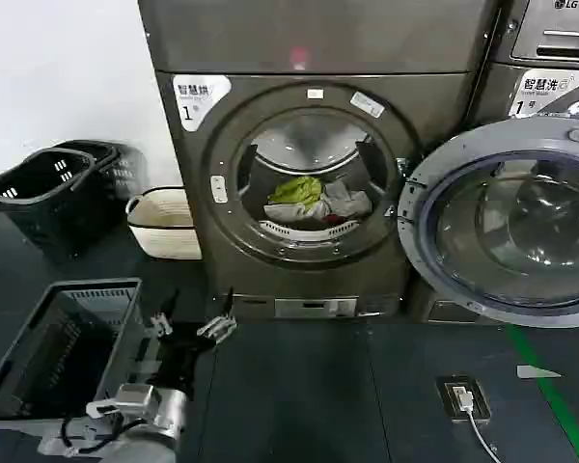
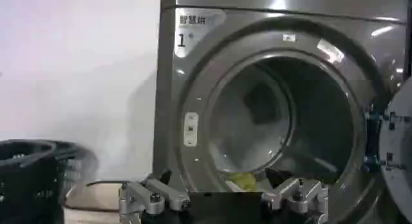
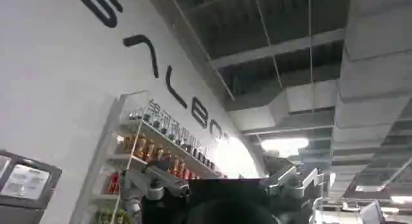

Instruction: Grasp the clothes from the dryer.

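A: Where are the clothes (image 1: 317,201) found?

B: They are heaped at the bottom of the drum, inside the open round mouth of the dryer (image 1: 314,174). A crumpled yellow-green piece is seen on the left of the heap, soft grey-white folds to its right, and a little red low down, just above the white ribbed rim (image 1: 309,231). In the left wrist view only a yellow scrap (image 2: 243,179) is made out at the lower edge of the opening.

A: And relative to the gripper?

B: The left gripper (image 1: 190,332) is held low over the dark floor (image 1: 338,395), well apart from the clothes, below and to the left of the opening. Its metal fingers are spread wide and nothing is clamped between them. In its own wrist view the same fingers (image 2: 154,198) are seen apart, pointed at the dryer front.

A: The right gripper?

B: The right gripper (image 3: 222,188) is aimed upward at a ceiling and a shelf of bottles (image 3: 151,154); its fingers are parted with nothing between them.

A: What surrounds the machine?

B: The glass-and-metal door (image 1: 507,222) is swung fully open to the right. A white woven basket (image 1: 164,224) is set beside the dryer on the left, a black plastic basket (image 1: 53,188) farther out, and a grey slatted crate (image 1: 58,347) is cut off at the picture's edge.
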You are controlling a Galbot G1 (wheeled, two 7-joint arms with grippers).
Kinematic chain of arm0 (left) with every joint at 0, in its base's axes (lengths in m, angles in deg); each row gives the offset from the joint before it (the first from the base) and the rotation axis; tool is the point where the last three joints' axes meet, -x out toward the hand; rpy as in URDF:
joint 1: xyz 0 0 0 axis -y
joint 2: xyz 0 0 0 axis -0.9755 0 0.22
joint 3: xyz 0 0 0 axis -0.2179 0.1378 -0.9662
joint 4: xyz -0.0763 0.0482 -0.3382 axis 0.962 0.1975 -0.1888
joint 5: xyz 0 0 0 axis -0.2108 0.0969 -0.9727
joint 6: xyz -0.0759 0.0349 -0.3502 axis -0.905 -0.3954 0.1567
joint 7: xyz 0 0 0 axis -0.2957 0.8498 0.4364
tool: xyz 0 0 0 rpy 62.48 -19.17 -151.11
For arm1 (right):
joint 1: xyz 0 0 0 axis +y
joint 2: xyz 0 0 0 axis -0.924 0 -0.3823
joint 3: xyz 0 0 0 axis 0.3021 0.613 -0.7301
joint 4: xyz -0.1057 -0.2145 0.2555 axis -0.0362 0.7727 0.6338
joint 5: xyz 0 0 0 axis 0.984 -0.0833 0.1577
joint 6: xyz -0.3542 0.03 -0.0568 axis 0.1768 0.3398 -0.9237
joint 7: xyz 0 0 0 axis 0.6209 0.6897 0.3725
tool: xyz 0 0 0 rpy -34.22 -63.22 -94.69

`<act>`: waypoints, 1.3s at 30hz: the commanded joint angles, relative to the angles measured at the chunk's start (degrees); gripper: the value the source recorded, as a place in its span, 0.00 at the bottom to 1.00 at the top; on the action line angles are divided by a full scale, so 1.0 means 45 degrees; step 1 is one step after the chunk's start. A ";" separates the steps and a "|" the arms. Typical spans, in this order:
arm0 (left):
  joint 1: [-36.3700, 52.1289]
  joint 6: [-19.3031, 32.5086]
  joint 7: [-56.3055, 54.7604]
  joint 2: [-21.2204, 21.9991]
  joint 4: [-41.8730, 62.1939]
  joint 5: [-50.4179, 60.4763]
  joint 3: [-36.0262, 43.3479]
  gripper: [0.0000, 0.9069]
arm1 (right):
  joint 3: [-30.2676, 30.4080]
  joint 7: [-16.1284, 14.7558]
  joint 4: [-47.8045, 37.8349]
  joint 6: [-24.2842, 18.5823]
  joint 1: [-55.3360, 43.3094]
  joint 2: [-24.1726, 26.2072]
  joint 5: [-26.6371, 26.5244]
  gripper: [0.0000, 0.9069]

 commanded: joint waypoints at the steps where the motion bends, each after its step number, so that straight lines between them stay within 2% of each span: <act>1: -0.0071 -0.0801 -0.0088 -0.0016 -0.0053 0.0460 -0.0017 1.00 | 0.0051 -0.0165 -0.0016 -0.0351 0.0026 -0.0033 -0.0010 1.00; 5: -0.0102 -0.0776 0.0002 0.0046 -0.0104 0.0473 0.0025 1.00 | 0.0058 -0.0698 -0.0074 -0.0411 0.0069 -0.0152 0.0294 1.00; 39: 0.0341 -0.0736 0.0205 -0.0028 0.0139 0.0363 -0.0123 1.00 | 0.0001 -0.0643 0.0009 -0.0343 0.0054 -0.0116 0.0129 1.00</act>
